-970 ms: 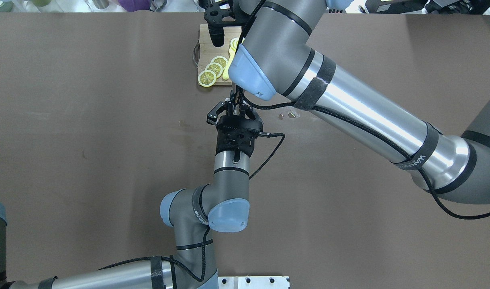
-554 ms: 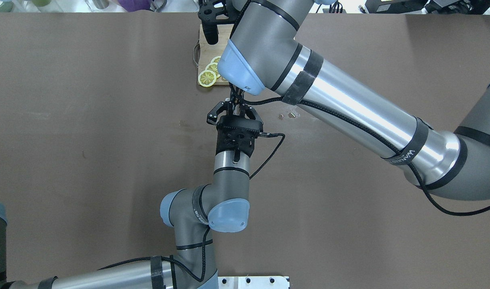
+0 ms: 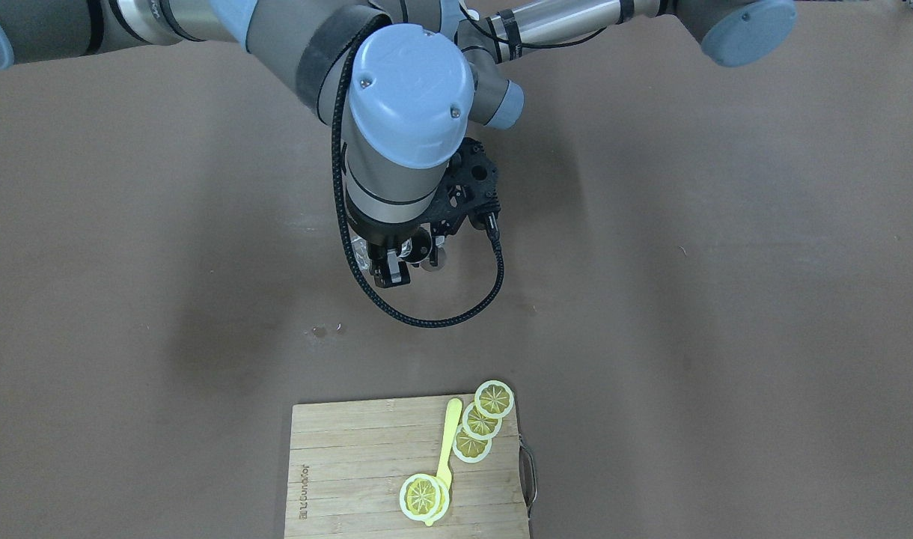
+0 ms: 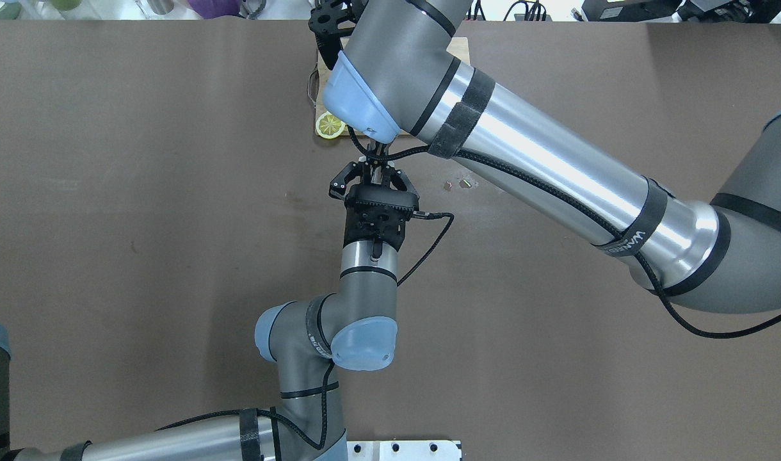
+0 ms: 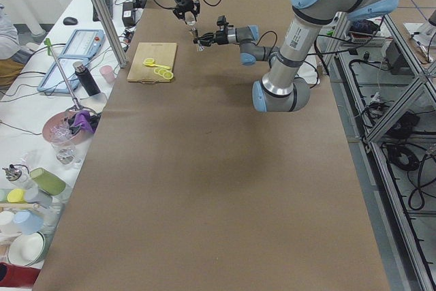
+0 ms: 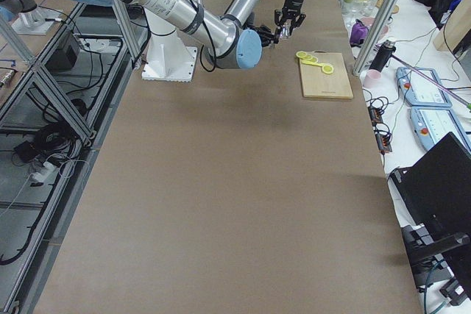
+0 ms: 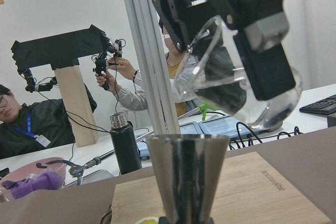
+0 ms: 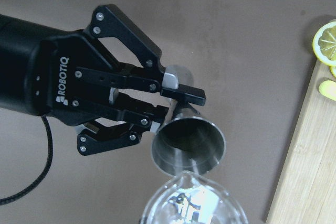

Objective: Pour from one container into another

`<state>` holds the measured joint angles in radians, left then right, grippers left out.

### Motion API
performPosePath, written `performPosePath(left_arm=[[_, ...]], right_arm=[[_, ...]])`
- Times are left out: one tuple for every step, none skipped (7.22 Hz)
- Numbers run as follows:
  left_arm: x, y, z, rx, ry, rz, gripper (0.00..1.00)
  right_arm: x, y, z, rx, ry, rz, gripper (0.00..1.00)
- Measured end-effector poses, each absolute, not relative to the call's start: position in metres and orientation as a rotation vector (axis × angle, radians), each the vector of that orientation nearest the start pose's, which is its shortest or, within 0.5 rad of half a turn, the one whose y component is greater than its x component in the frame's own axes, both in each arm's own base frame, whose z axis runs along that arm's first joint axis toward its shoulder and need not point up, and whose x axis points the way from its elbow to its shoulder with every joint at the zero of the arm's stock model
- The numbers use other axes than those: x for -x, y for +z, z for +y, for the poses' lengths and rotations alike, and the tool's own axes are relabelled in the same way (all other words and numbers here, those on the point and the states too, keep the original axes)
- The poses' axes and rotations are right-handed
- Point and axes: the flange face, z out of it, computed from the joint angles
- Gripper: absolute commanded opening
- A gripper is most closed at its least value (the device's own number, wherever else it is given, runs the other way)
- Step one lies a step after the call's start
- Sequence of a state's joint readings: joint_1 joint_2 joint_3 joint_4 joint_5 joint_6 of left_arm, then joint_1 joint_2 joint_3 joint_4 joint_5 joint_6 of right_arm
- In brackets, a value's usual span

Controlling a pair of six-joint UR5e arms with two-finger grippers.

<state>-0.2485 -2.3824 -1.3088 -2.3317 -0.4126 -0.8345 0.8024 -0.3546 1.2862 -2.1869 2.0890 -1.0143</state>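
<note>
The steel jigger (image 8: 189,145) is held upright, clamped at its narrow waist by the left gripper (image 8: 173,103), with its open upper cone turned up. The clear shot glass (image 7: 236,82) is clasped across its wall by the right gripper (image 7: 231,51) and is hung just above the jigger, apart from it. The glass is tilted, its long axis slanted with the mouth higher than the thick base, and its lower lip is placed over the jigger's rim. Further tipping about that lip is judged necessary for a pour into the cone.
</note>
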Motion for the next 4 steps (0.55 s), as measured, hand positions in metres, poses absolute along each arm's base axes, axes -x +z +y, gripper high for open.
performPosePath(left_arm=[[-0.630, 0.165, -0.392, -1.376, -0.360, 0.538, 0.00], [-0.630, 0.165, -0.392, -1.376, -0.360, 0.538, 0.00], [-0.630, 0.165, -0.392, -1.376, -0.359, 0.538, 0.00], [-0.630, 0.165, -0.392, -1.376, -0.359, 0.537, 0.00]], right_arm=[[0.468, 0.046, -0.600, -0.413, -1.815, -0.536, 0.00], [0.474, 0.046, -0.598, -0.400, -1.828, -0.526, 0.00], [0.478, 0.044, -0.596, -0.387, -1.843, -0.515, 0.00], [0.479, 0.043, -0.595, -0.373, -1.857, -0.502, 0.00]])
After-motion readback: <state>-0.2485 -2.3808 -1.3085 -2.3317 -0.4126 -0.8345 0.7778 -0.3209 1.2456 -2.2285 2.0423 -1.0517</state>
